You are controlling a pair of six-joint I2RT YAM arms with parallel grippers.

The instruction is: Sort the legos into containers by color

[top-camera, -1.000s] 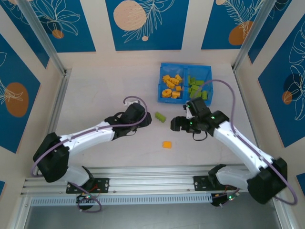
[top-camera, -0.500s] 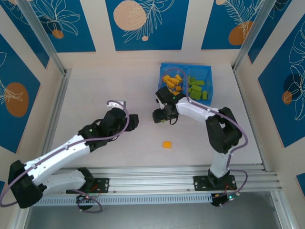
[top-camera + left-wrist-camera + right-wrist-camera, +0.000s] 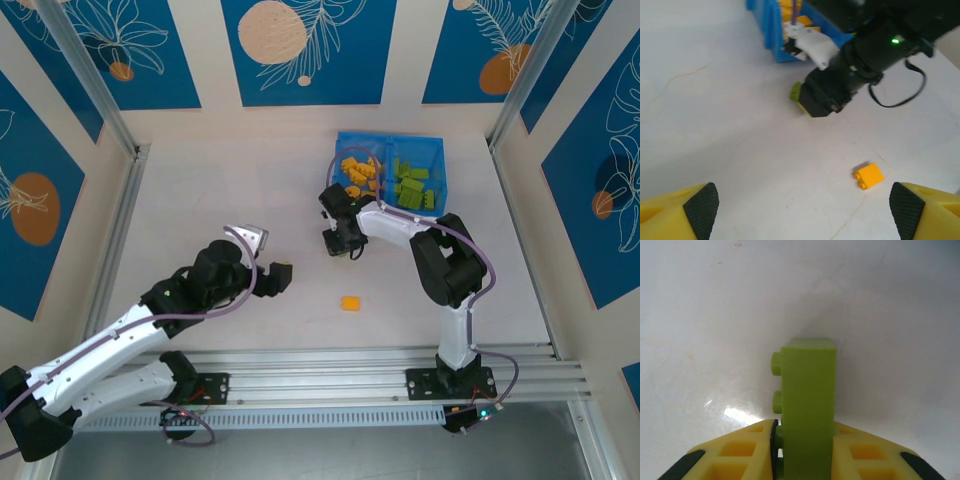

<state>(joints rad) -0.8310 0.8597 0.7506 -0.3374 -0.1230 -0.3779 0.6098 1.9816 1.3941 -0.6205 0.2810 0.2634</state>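
A lime green lego point(image 3: 809, 390) stands on edge on the white table, studs to the left, and my right gripper point(image 3: 805, 435) is shut on its lower end. From above, that right gripper point(image 3: 339, 244) sits just below the blue tray's point(image 3: 338, 190) near left corner. In the left wrist view the green lego point(image 3: 796, 91) peeks out beside it. An orange-yellow lego point(image 3: 350, 302) point(image 3: 868, 176) lies loose on the table. My left gripper point(image 3: 270, 262) point(image 3: 804, 207) hangs open and empty to its left. Orange-yellow legos point(image 3: 360, 172) fill the left container, green legos point(image 3: 412, 188) the right one.
The right arm point(image 3: 450, 265) arches from its base up to the tray front. An aluminium rail point(image 3: 320, 360) runs along the near edge. Patterned walls point(image 3: 310, 50) close in the back and sides. Bare table point(image 3: 220, 190) lies left of the tray.
My right arm swung left onto the green lego and its jaws closed on it. My left gripper pulled back toward the near left and opened wide.
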